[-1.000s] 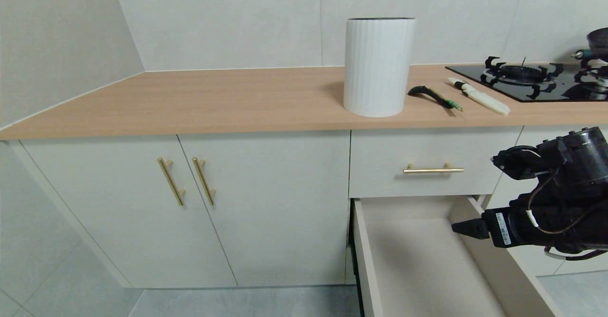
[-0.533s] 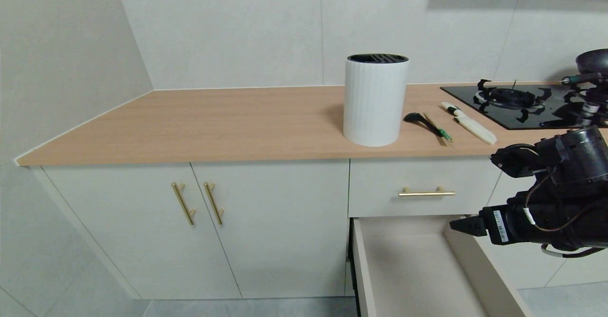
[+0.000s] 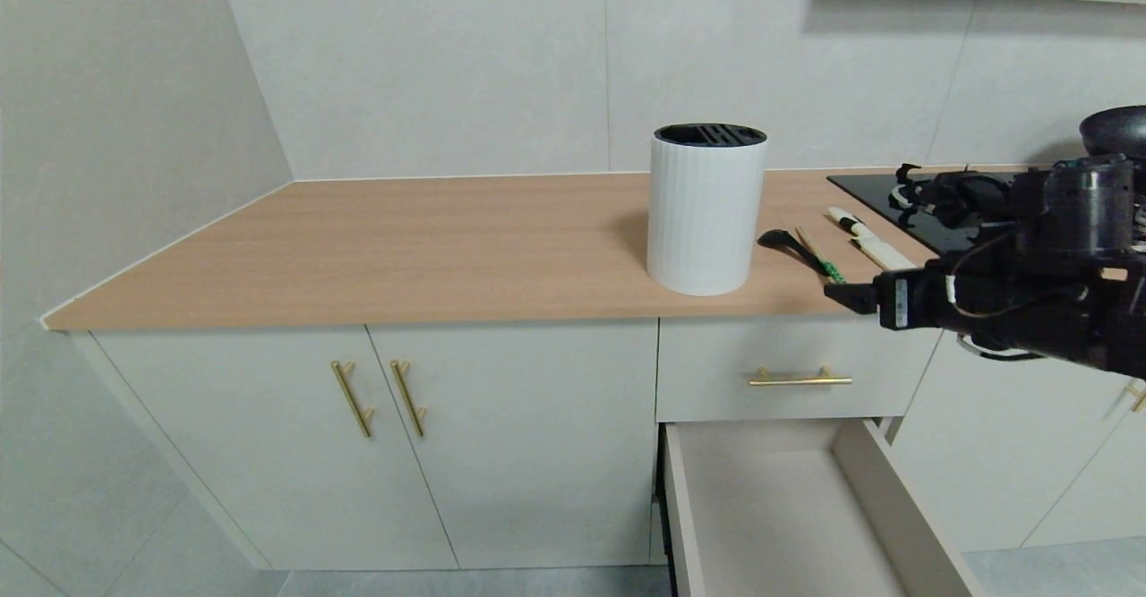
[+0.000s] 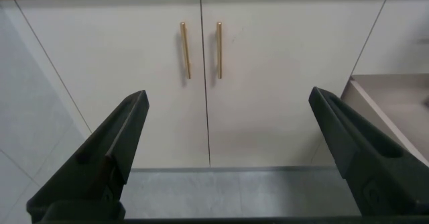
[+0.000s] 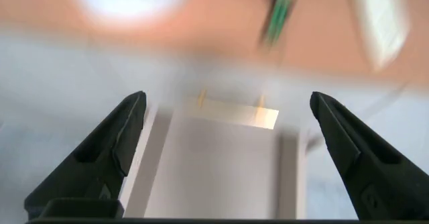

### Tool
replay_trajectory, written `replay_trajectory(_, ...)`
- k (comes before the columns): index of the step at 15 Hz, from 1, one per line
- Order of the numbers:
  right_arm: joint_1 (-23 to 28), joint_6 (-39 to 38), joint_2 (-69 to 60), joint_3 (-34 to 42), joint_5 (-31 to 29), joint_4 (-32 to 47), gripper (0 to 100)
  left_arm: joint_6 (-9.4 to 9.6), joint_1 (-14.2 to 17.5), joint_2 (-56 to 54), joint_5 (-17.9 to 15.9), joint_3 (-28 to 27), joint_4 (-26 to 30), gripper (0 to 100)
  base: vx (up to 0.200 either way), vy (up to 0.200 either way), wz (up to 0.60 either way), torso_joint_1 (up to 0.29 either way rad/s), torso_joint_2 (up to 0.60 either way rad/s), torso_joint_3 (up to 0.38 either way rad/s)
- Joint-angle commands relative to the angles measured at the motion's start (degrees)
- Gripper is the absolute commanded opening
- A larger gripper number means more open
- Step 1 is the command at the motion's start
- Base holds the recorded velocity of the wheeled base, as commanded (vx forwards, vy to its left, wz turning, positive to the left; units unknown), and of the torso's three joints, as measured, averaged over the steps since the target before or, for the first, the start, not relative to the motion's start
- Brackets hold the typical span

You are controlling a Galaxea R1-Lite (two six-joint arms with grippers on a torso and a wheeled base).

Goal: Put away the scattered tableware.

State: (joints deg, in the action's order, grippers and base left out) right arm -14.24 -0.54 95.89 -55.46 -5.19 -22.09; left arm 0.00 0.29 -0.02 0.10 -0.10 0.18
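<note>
While the right arm hangs off the worktop's front edge, we look first at the tableware. A black spoon [image 3: 786, 242], a pair of chopsticks [image 3: 816, 255] with green ends and a pale knife [image 3: 870, 241] lie side by side on the worktop [image 3: 448, 248], all on the stove [image 3: 882, 196] side of the white holder [image 3: 706, 212]. The spoon is just beside the holder, the chopsticks come next, and the knife is farthest from it. All three run much the same way, slanting from the wall side near the holder out toward the front edge.

Below the holder, on that same side, the drawer [image 3: 685, 507] stands pulled out, with nothing in it that we can see.

Over to the right gripper [image 3: 852, 297]. It sits in front of the tableware, farther from the holder than the chopsticks' green ends, its fingers [image 5: 107, 157] spread wide with nothing between them. We judge the tableware lies ahead of those fingers, toward the wall, so they would have to close across the slanted long axes.

The left gripper [image 4: 228, 150], equally spread and empty, faces the cupboard doors [image 4: 201, 76] well off on the holder's other side. The right arm is plainly the nearer.
</note>
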Motion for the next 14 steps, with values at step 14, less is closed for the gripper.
replay_trajectory(14,4.22,-4.3,23.11,-15.03,-7.38,-10.08,100,0.0,-0.03,0.02,0.08,0.01,-0.01,100,0.0,0.0,0.0,0.0,0.0,0.0)
